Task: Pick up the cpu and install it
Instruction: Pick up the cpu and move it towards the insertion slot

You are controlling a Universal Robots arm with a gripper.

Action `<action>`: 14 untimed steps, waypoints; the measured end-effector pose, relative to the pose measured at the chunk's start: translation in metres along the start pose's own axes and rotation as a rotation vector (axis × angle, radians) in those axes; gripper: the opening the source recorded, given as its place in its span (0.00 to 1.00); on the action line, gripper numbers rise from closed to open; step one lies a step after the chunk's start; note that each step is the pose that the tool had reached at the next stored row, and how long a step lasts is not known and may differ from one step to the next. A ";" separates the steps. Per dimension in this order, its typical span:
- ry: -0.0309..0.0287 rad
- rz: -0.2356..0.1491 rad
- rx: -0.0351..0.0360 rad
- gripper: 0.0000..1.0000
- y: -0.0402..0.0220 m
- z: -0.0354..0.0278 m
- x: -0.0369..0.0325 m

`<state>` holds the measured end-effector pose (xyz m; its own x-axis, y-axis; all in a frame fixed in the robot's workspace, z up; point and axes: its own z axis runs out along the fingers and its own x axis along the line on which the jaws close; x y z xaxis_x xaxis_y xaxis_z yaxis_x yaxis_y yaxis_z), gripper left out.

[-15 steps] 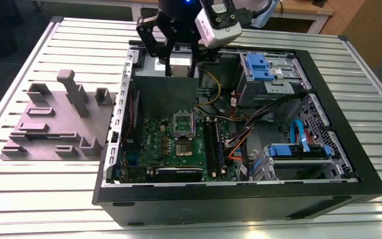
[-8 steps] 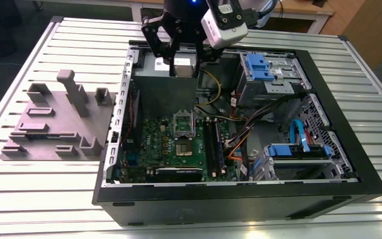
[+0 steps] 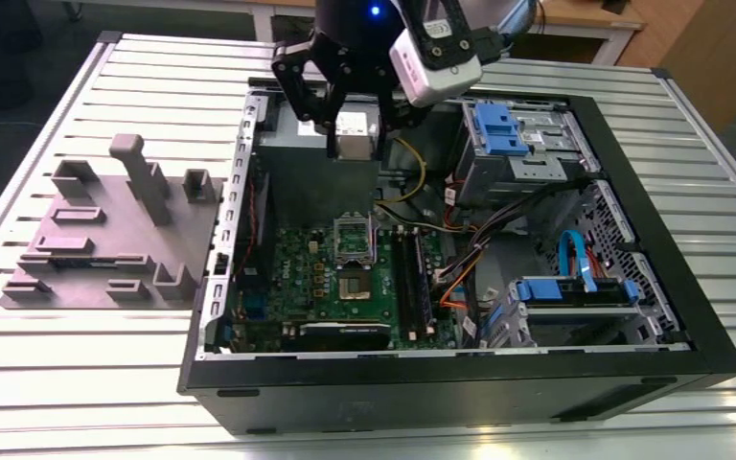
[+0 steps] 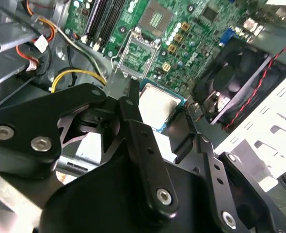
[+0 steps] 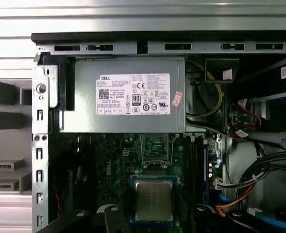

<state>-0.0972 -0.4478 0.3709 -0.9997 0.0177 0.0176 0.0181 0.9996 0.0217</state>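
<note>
The jaws are clenched on the cpu (image 3: 353,131), holding it above the open computer case (image 3: 471,407) on the slatted desk (image 3: 74,383). In the exterior view it hangs at twelve o'clock from the motherboard socket (image 3: 352,285), by the grey power supply (image 3: 294,182). In both wrist views the cpu (image 4: 157,104) (image 5: 153,200) shows its silvery top between the jaws. A grey fixture block (image 3: 106,240) sits at nine o'clock from the case.
</note>
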 end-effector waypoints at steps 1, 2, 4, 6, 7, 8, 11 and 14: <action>-0.0001 0.000 -0.0001 0.47 -0.0007 0.0001 -0.0010; -0.0001 0.001 -0.0001 0.47 -0.0008 0.0002 -0.0025; -0.0001 0.004 0.0000 0.47 -0.0009 0.0002 -0.0061; -0.0001 0.006 -0.0001 0.47 -0.0008 0.0006 -0.0095; -0.0002 0.008 -0.0002 0.47 -0.0008 0.0008 -0.0111; -0.0002 0.010 -0.0001 0.47 -0.0007 0.0009 -0.0129; -0.0003 0.014 -0.0002 0.47 -0.0007 0.0012 -0.0187; -0.0004 0.015 -0.0003 0.47 -0.0007 0.0012 -0.0207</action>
<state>-0.0766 -0.4488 0.3693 -0.9993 0.0330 0.0175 0.0333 0.9992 0.0218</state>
